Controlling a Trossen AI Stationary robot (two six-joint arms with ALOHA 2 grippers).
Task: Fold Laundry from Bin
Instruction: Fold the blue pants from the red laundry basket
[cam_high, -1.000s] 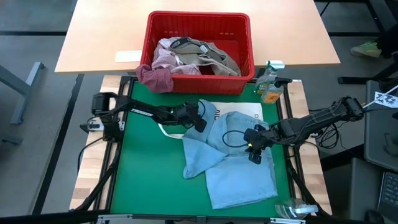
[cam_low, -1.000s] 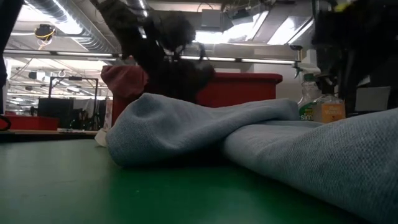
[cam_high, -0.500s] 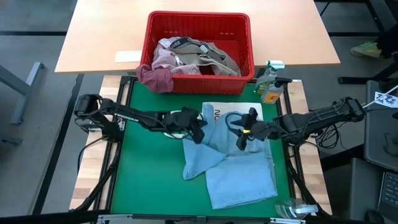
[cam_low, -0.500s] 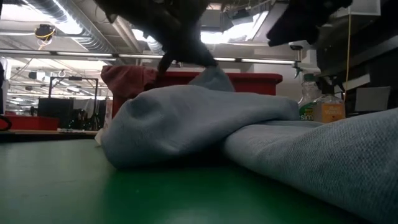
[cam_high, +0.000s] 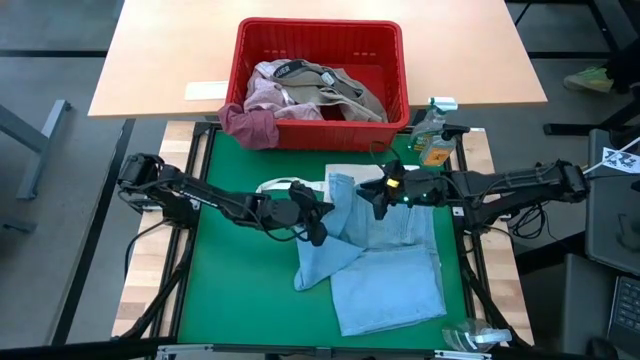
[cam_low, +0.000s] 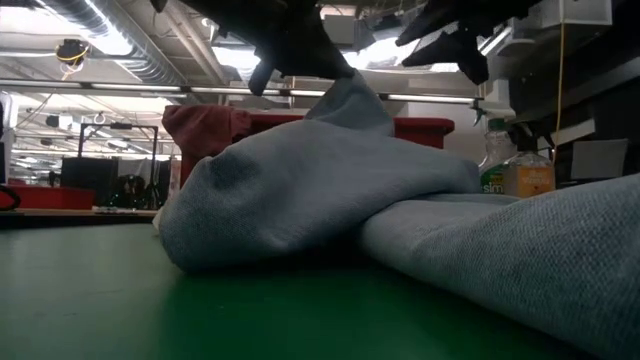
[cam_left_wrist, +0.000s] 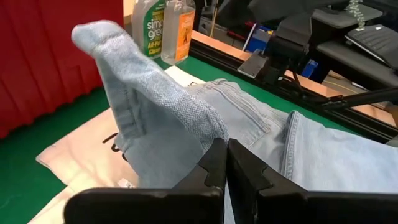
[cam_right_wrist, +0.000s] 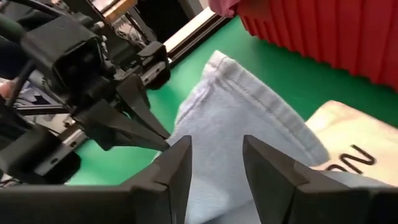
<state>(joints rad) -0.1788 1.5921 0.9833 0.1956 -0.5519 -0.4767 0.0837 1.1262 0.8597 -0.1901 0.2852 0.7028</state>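
from above, my left gripper (cam_high: 318, 222) is pinched tight on a fold of the light blue jeans (cam_high: 380, 270) spread over the green table (cam_high: 240, 290), my right gripper (cam_high: 379, 196) hangs with fingers apart over the jeans' upper edge, and the red bin (cam_high: 318, 40) beyond holds the other clothes (cam_high: 310, 92). at table level the jeans (cam_low: 330, 190) rise in a peak under a dark gripper. my left wrist shows my fingers (cam_left_wrist: 214, 168) closed on the lifted cloth (cam_left_wrist: 149, 118); my right wrist shows my fingers (cam_right_wrist: 180, 165) parted above the blue fold (cam_right_wrist: 242, 137), gripping nothing.
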